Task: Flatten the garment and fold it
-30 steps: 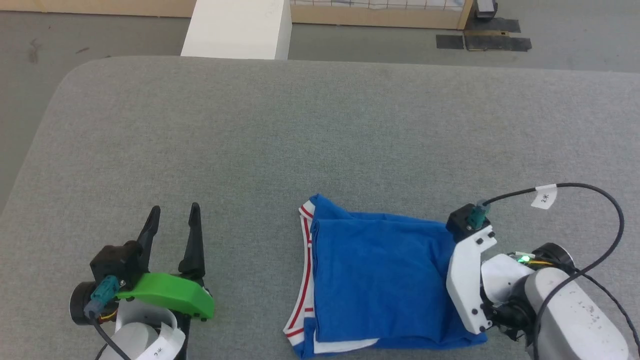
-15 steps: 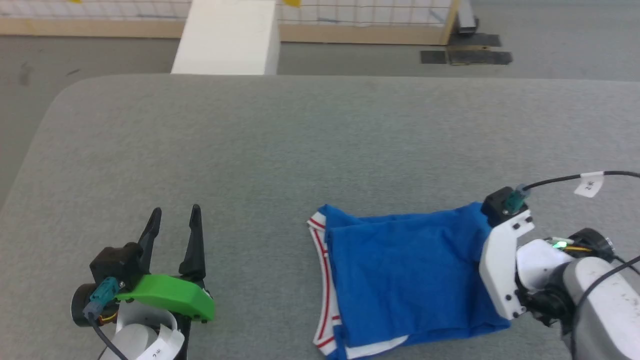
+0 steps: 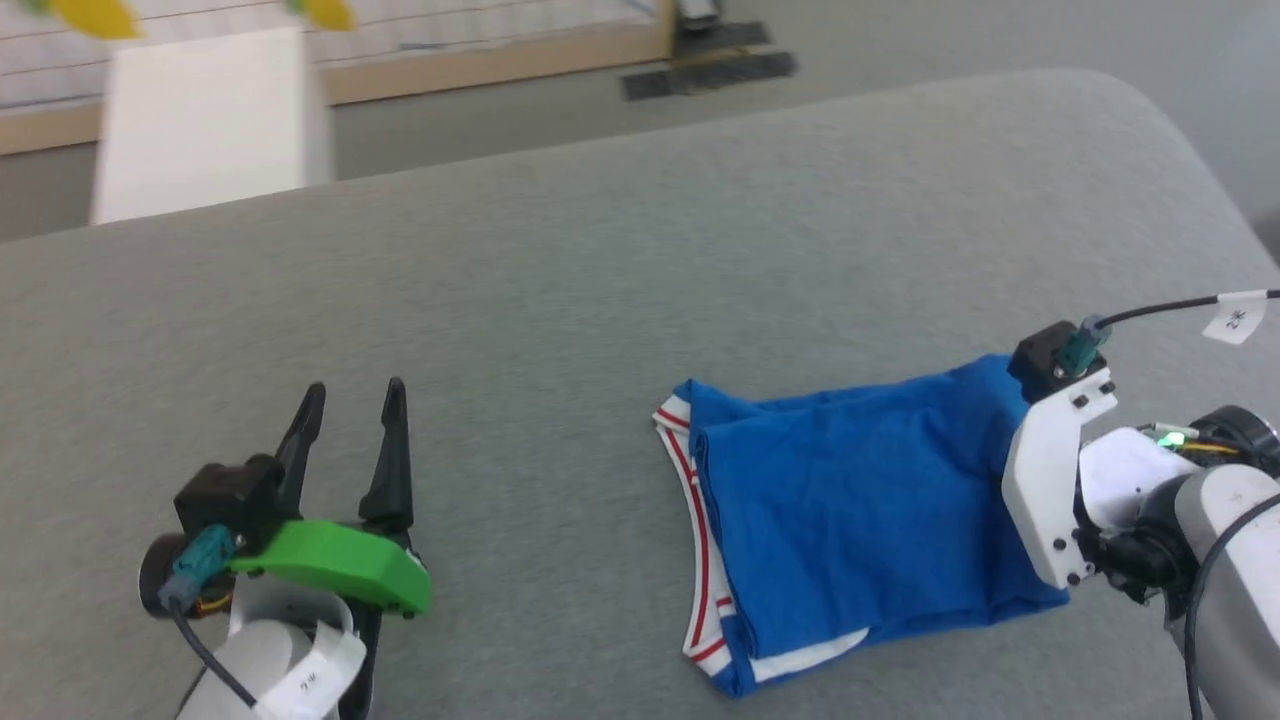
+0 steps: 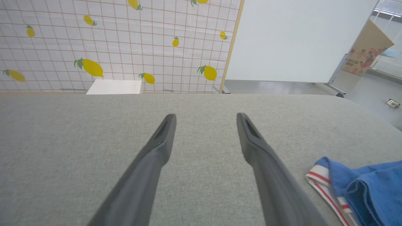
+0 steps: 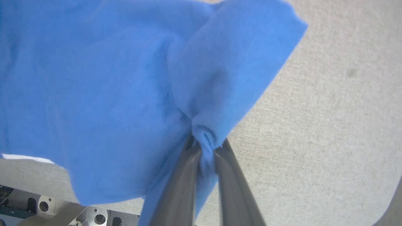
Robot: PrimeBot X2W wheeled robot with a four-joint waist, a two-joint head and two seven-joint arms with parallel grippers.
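Note:
The garment [image 3: 860,500] lies folded into a royal-blue block on the grey table [image 3: 600,250], with red-striped white trim along its left edge. My right gripper [image 5: 204,144] is shut on the bunched middle of the garment's right edge, lifting that edge slightly. In the head view its fingers are hidden under the white wrist mount [image 3: 1045,490]. My left gripper [image 3: 353,400] stands open over bare table well left of the garment, with nothing between its fingers [image 4: 157,150]. The garment's trimmed edge [image 4: 370,185] lies to its right.
A white box [image 3: 205,120] stands beyond the table's far edge. The table's rounded right corner [image 3: 1150,110] is near my right arm. Behind are a lemon-print grid wall [image 4: 110,47], a white board [image 4: 298,37] and a cardboard box [image 4: 366,47].
The head camera has turned, so the background slid left. My right gripper has drawn the garment to the right across the table, still shut on the middle of its right edge. The left gripper stays open.

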